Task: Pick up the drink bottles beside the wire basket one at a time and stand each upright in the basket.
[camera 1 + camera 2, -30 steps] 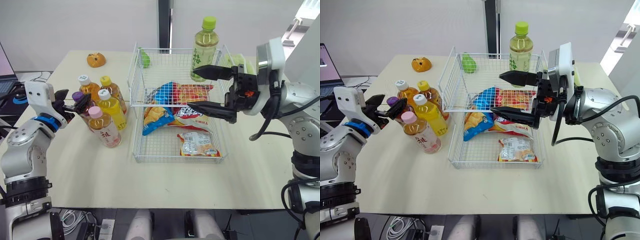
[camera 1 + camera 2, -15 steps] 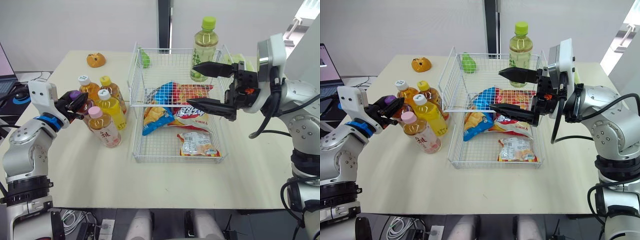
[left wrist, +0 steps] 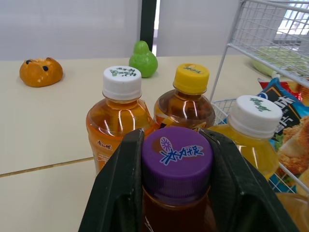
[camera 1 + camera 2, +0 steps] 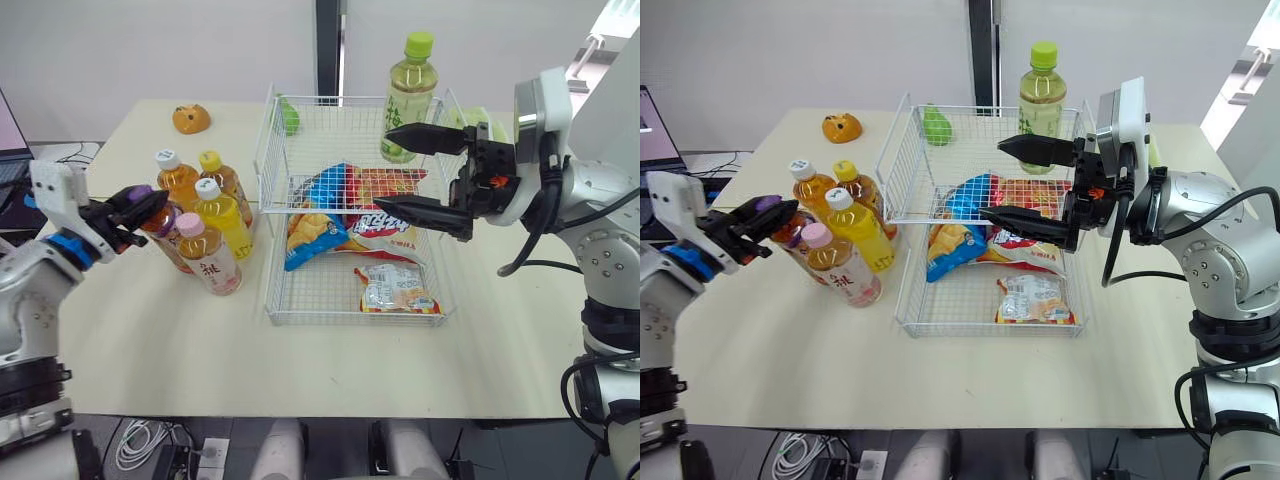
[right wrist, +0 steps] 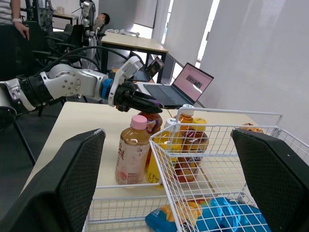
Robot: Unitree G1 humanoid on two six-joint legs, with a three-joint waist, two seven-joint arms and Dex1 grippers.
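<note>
My left gripper [image 4: 138,206] is shut on the purple cap of a dark tea bottle [image 3: 176,155], its black fingers [image 3: 119,188] pressing both sides of the cap. That bottle [image 4: 160,228] leans toward my left among the group beside the wire basket [image 4: 266,182]. Around it stand a white-capped orange bottle [image 4: 174,172], a yellow-capped tea bottle [image 4: 223,176], a white-capped yellow bottle [image 4: 224,214] and a pink-capped bottle [image 4: 209,256]. A green tea bottle [image 4: 410,95] stands upright at the basket's far right corner. My right gripper [image 4: 384,168] hangs open over the basket.
Snack bags [image 4: 333,213] and a small packet [image 4: 396,288] lie on the basket floor. A green pear toy [image 4: 289,117] sits on the table behind the basket, and an orange toy [image 4: 191,119] rests on the table behind the bottles. A laptop [image 4: 652,125] stands off the table's left side.
My left gripper went from open around the purple cap to shut on it, then drew back to my left, tilting the bottle. The right gripper has barely moved.
</note>
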